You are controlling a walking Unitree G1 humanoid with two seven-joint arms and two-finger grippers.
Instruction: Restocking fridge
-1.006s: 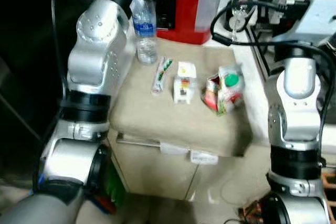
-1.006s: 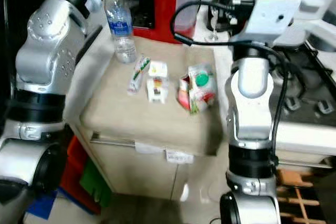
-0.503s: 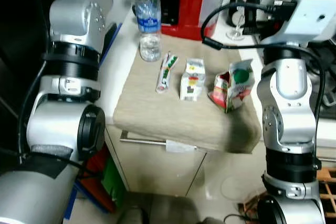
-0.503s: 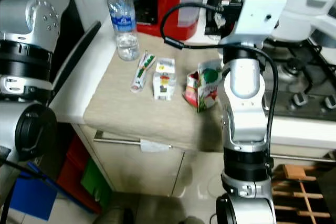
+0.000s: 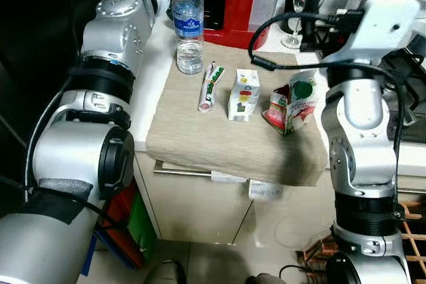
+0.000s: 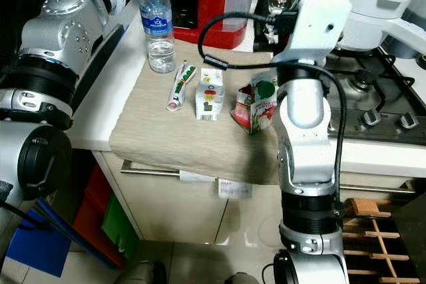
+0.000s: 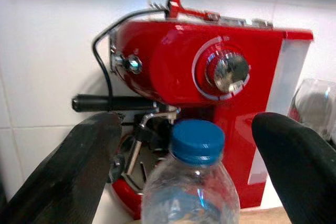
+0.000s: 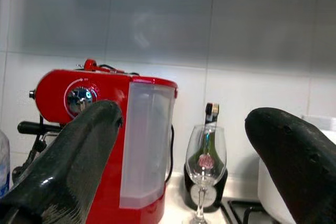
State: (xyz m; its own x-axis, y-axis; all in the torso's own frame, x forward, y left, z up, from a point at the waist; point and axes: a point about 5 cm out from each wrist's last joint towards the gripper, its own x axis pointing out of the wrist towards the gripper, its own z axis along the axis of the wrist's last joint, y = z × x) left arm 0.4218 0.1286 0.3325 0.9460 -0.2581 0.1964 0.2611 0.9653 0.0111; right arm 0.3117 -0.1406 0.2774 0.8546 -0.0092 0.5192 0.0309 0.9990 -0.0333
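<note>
Open jaws flank a blue-capped water bottle [image 7: 191,182] before a red espresso machine [image 7: 210,93].

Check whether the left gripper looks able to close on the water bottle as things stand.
Probably yes. The left gripper is open, one finger either side of the water bottle and its blue cap, with nothing between them. The red coffee machine stands behind the bottle, not in the way.

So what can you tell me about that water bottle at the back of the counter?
The water bottle is clear plastic with a blue screw cap and a blue label, and looks mostly empty, with only a little water at the bottom. It stands upright on the far left corner of the beige cloth, in front of the red espresso machine. The left hand is open with a finger on either side of the cap, touching nothing.
</note>
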